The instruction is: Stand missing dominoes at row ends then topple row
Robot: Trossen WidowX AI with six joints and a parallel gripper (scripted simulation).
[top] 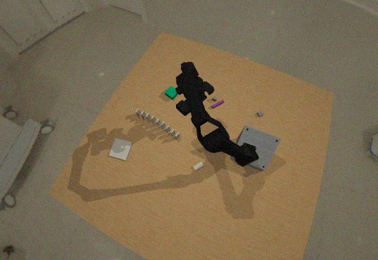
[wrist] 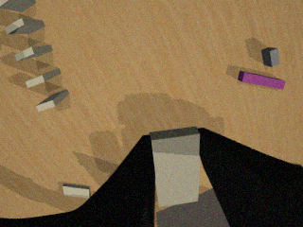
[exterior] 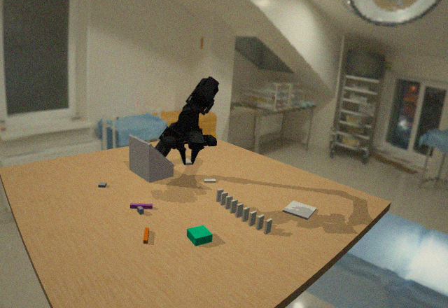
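A wood-grained worktop point(top: 244, 196) point(exterior: 108, 268) point(wrist: 142, 47) carries a row of nine upright dominoes point(top: 158, 122) point(exterior: 239, 210). Lying on it are a loose white domino point(top: 198, 165) point(exterior: 209, 180) point(wrist: 76, 191), a pale square plate point(top: 120, 149) point(exterior: 299, 209), a green block point(top: 171, 92) point(exterior: 199, 235), purple point(top: 217, 103) point(exterior: 141, 204) point(wrist: 261, 79) and orange bars point(exterior: 145, 235), and two small grey pieces, perhaps blocks.

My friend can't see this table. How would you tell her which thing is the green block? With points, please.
Start at the row of standing dominoes point(top: 157, 122) point(exterior: 239, 211) on the wooden table point(top: 146, 220) point(exterior: 90, 268). Near one end sits the green block point(top: 171, 92) point(exterior: 199, 235): flat, squarish, and the only green thing there.
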